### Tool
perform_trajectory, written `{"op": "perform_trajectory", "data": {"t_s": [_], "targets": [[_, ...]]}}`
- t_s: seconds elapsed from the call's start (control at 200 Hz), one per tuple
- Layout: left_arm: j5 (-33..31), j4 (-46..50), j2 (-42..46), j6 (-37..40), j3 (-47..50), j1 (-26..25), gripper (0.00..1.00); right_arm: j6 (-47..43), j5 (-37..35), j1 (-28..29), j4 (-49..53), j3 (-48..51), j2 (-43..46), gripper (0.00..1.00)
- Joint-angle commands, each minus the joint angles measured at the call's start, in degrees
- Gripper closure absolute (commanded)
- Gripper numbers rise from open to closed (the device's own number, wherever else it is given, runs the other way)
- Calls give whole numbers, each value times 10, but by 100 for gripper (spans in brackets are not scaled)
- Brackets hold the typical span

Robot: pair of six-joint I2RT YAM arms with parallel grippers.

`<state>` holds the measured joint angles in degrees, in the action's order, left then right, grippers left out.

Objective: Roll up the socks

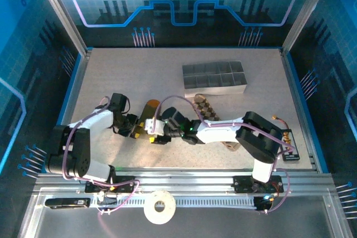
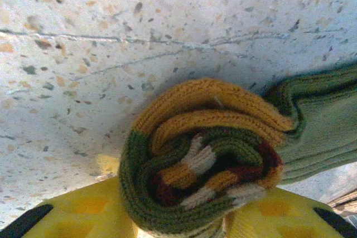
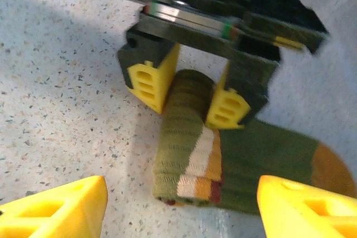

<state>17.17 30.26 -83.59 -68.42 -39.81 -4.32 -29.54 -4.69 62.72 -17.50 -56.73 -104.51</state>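
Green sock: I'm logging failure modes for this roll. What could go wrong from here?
1. The left pincer grips the rolled part of the green sock. The coiled layers look loose in the left wrist view, so they might spring open on release.
2. The orange toe lies flat and unrolled, so rolling on could skew the bundle.
3. The right pincer is open close to the left one, so they could bump.
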Motion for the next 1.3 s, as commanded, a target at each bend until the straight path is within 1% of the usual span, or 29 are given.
{"op": "perform_trajectory", "data": {"t_s": [0.0, 0.135, 0.22, 0.285, 0.31, 0.385, 0.43, 0.485, 0.55, 0.61, 0.645, 0.685, 0.76, 0.845, 1.036, 1.156, 1.296], "targets": [[-50, 95, -26, 19, 0, -3, 59, -110, -90, 18, -31, -20, -40, 29], [-47, 100, -32, 25, -10, -3, 58, -128, -102, 30, -6, -62, -87, 33], [-45, 100, -34, 27, -13, -3, 59, -127, -113, 30, 12, -83, -116, 38], [-44, 101, -33, 29, -15, -3, 58, -116, -128, 27, 17, -97, -136, 45], [-42, 101, -33, 30, -16, -3, 58, -108, -130, 25, 39, -102, -141, 49], [-40, 102, -31, 34, -21, -3, 58, -72, -139, 16, 80, -125, -159, 65], [-41, 106, -26, 34, -25, -3, 57, -51, -142, 11, 96, -129, -163, 73], [-41, 112, -14, 33, -31, -3, 55, -34, -124, 6, 116, -127, -162, 81], [-41, 122, 7, 24, -41, -2, 49, -15, -87, -1, 145, -126, -159, 92], [-46, 135, 31, 12, -51, -2, 36, 7, -43, -8, 162, -121, -152, 96], [-49, 139, 44, 3, -56, -1, 30, 20, -17, -12, 172, -119, -149, 98], [-50, 144, 57, -7, -62, 1, 25, 32, 7, -16, 182, -117, -148, 100], [-48, 152, 72, -27, -67, 8, 17, 50, 47, -23, 197, -116, -149, 100], [-51, 169, 81, -42, -70, 21, 13, 69, 86, -32, 214, -121, -154, 100], [-62, 169, 107, -40, -66, 45, 12, 128, 175, -71, 244, -141, -163, 100], [-38, 131, 116, -37, -48, 44, 18, 157, 231, -91, 284, -174, -182, 100], [-6, 66, 125, -41, -13, 33, 23, 220, 303, -124, 314, -214, -211, 100]]}}
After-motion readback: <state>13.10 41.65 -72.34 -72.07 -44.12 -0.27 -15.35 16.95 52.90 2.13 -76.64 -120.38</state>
